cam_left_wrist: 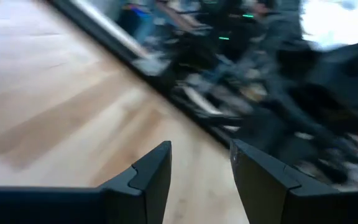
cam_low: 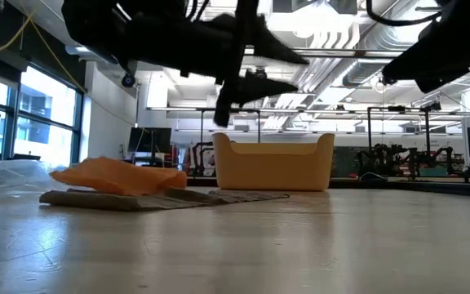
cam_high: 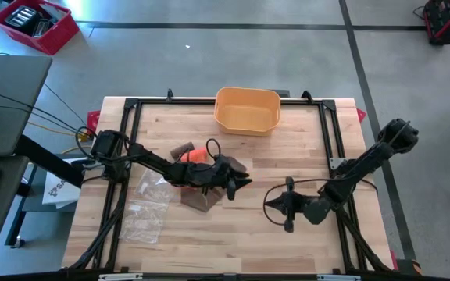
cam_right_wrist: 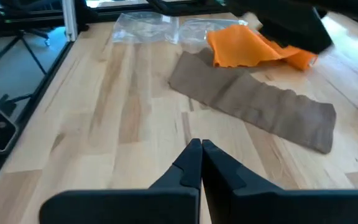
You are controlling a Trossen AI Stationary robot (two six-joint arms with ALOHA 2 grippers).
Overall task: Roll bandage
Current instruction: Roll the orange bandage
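closed on nothing, the right gripper [cam_right_wrist: 201, 163] hangs near a limp brown bandage [cam_right_wrist: 253, 106] lying flat on the table [cam_right_wrist: 129, 124] beside orange cloth [cam_right_wrist: 244, 46]; soft, light, likely best pinched at one end; left gripper [cam_left_wrist: 201, 171] hovers open, empty.

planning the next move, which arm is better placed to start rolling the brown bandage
Left, probably. The left tool hangs open right above the brown bandage, which lies flat beside the orange cloth. The right tool is shut and sits apart from the strip, over bare table.
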